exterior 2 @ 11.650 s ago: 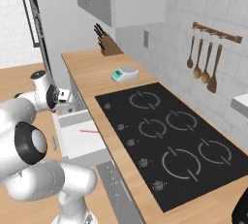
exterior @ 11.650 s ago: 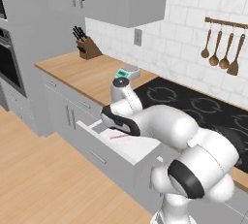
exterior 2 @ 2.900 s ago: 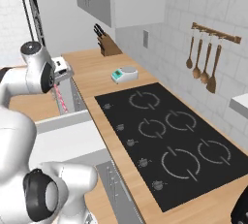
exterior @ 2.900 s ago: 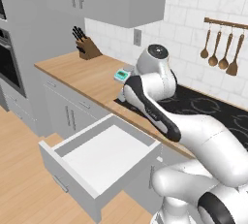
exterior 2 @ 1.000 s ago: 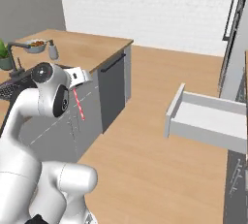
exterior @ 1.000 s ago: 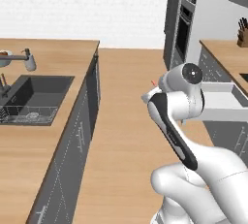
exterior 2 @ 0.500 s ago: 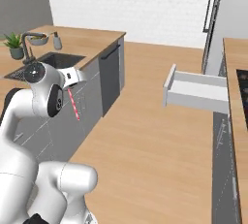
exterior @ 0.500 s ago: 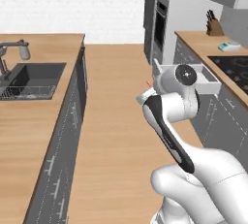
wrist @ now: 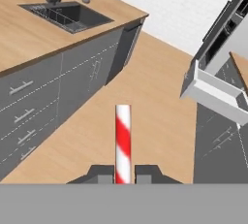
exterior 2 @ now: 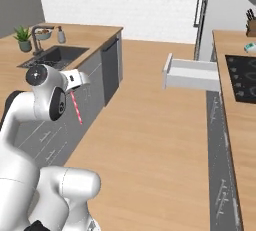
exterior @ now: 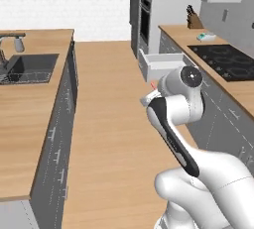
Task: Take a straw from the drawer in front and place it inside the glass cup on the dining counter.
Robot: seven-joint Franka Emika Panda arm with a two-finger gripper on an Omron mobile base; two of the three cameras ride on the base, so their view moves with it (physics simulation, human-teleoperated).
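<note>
The glossy white, rounded arm (exterior: 198, 173) was built of bulbous segments; a dark grey band ran along one link; dark round caps with small pale centres covered the joints; two small dark finger tips (wrist: 147, 172) ended it.

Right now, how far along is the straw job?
Done: the straw is out of the drawer, which stands open across the aisle. In hand: the gripper is shut on the straw, carried over the floor beside the dining counter. Left: find the glass cup, which I cannot make out here, and drop the straw in.
</note>
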